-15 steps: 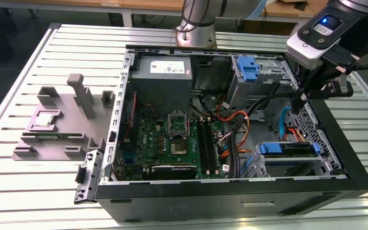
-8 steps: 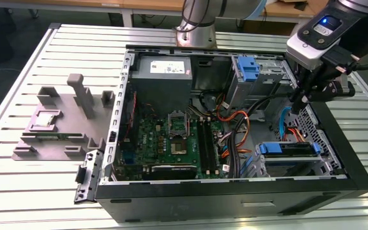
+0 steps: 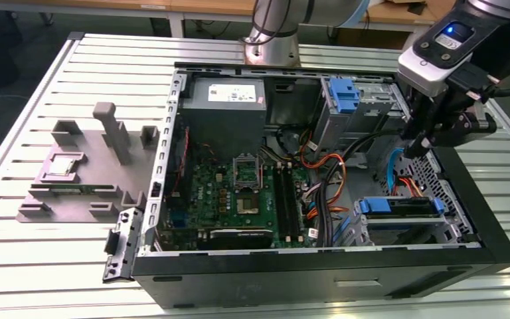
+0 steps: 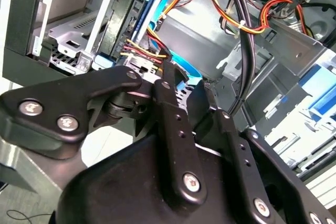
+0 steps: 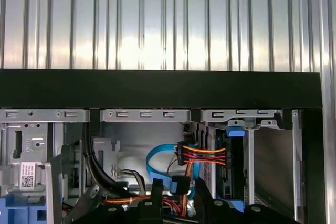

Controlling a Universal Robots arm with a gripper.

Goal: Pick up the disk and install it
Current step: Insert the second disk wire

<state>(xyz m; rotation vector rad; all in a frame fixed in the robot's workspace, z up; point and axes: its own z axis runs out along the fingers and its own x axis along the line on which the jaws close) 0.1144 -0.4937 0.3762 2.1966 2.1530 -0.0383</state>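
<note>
The disk (image 3: 397, 207), a flat drive framed by a blue caddy, lies in the drive bay at the front of the open computer case (image 3: 326, 262), on the exterior view's right. My gripper (image 3: 417, 147) hangs above the case's right wall, behind and above that bay. Its black fingers (image 5: 156, 195) stand slightly open with nothing between them; only cables show in the gap. In the second wrist view the fingertips (image 4: 169, 74) hover over red and yellow cables (image 4: 142, 53). The first wrist view shows an upright drive with a blue tab (image 5: 235, 131) and a cable plug (image 5: 202, 156) just below the fingers.
A second blue caddy (image 3: 342, 93) stands in the rear bay beside the grey power supply (image 3: 226, 100). Orange and black cables (image 3: 326, 179) run beside the motherboard (image 3: 237, 193). A grey fixture (image 3: 82, 173) holding a chip sits on the slatted table (image 3: 51, 266) at the exterior view's left.
</note>
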